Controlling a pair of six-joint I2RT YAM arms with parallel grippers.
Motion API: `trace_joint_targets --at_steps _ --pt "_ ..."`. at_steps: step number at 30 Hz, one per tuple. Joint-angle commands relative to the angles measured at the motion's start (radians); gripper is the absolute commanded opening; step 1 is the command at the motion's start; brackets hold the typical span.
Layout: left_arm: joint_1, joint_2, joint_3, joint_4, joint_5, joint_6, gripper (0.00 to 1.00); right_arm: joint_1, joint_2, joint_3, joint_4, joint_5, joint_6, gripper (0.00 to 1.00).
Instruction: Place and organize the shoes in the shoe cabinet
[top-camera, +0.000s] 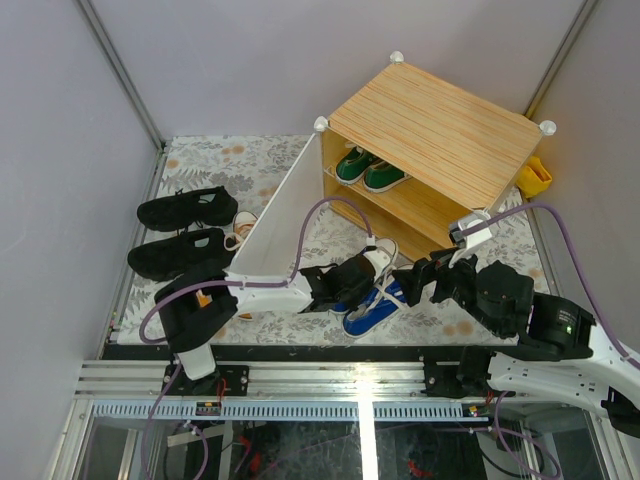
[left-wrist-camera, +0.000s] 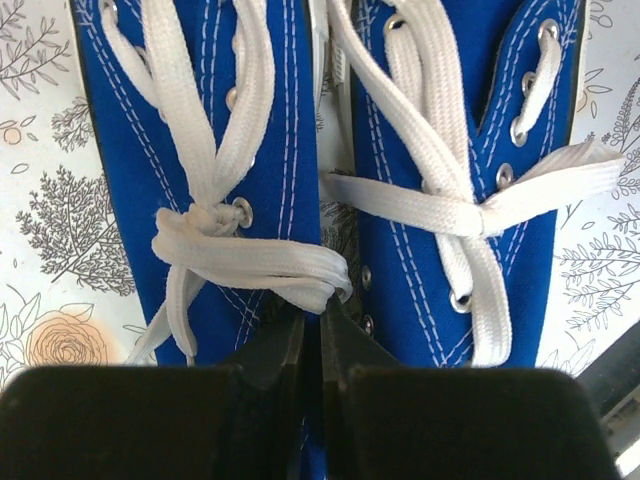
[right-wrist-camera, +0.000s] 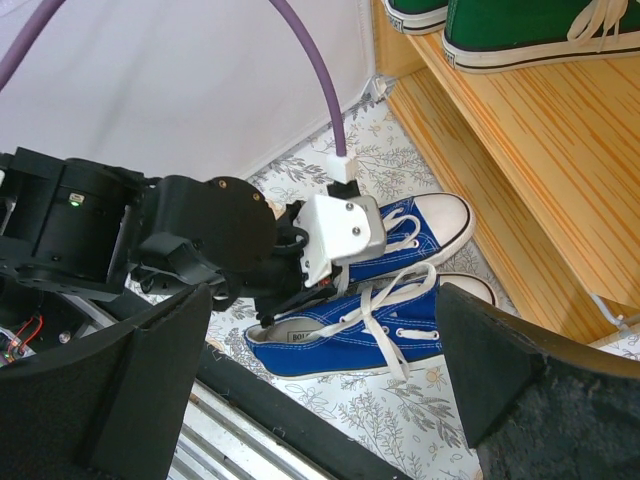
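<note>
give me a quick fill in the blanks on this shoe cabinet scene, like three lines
1. The left gripper is shut on a pair of sneakers whose canvas is ___.
2. The green shoes sit on the ___ shelf of the cabinet.
3. The right gripper is ___ and holds nothing.

Missing words: blue; upper; open
</note>
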Motion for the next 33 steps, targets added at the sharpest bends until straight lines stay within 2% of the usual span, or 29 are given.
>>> trace_joint_targets --at_steps 1,3,4,9,14,23,33 --pt "-0.015 0.019 0.065 0.114 -0.014 0.077 0.00 0.003 -0.016 0.004 0.011 0.033 0.009 0.99" --pt "-0.026 0.018 0.053 0.120 0.014 0.083 0.00 0.002 -0.023 0.003 0.008 0.038 0.010 0.99" --pt "-0.030 0.015 0.046 0.123 0.019 0.079 0.05 0.003 -0.023 0.001 0.007 0.041 0.010 0.99" --pt "-0.036 -0.042 0.020 0.100 0.016 0.069 0.44 0.002 -0.026 -0.004 0.006 0.039 0.010 0.99" --pt "-0.036 -0.108 0.037 0.043 0.030 0.080 0.56 0.002 -0.025 -0.005 0.009 0.036 0.011 0.99" --pt "-0.039 -0.178 0.047 -0.045 0.119 0.048 0.61 0.002 -0.018 -0.001 0.010 0.043 0.007 0.99" --pt "-0.059 -0.150 0.011 -0.072 0.087 0.008 0.62 0.002 0.001 0.009 0.013 0.038 0.002 0.99"
